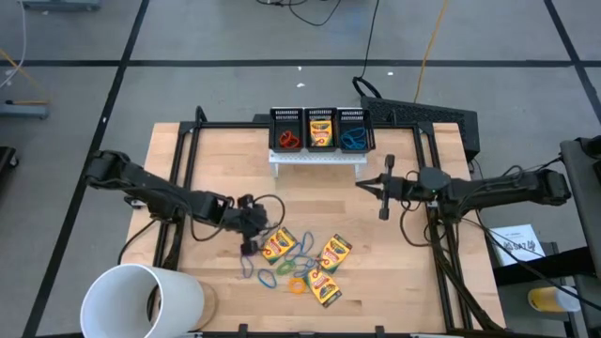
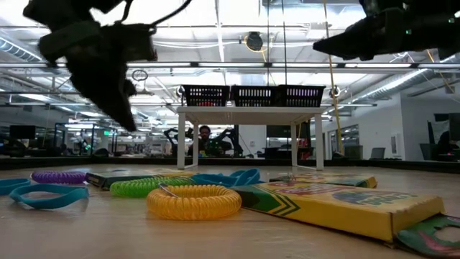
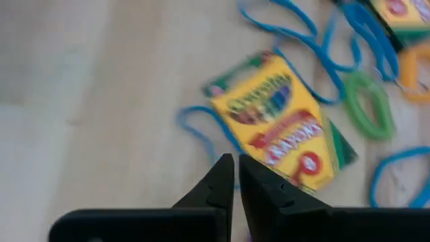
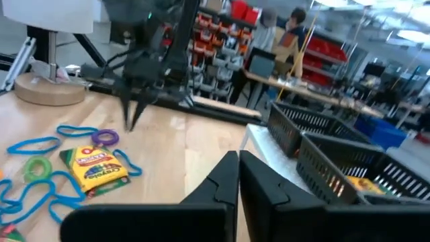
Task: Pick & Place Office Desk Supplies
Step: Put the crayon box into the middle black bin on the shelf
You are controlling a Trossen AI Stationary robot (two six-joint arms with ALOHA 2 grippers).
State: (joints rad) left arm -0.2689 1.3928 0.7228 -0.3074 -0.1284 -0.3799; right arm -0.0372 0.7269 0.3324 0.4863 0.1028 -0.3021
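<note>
At about seven o'clock on the wooden desk [image 1: 394, 282], the left gripper [image 1: 248, 246] hangs clenched and empty just beside the flat yellow-and-green cardboard crayon boxes [image 1: 279, 245] and thin coloured rubber-band loops [image 1: 268, 279]. The boxes look light and stiff, best pinched across their narrow edges; the loops seem limp and snag-prone. Bare desk lies toward twelve o'clock, before the black mesh bins [image 1: 319, 130]. The right gripper [image 1: 384, 189] waits clenched at two o'clock.

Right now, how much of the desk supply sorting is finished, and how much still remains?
Done: the three mesh bins already hold red bands, one crayon box and blue bands. In hand: nothing; the left claw hovers shut by a crayon box, and the right claw waits shut near the bins. Left: three crayon boxes and the loose bands on the table.
</note>
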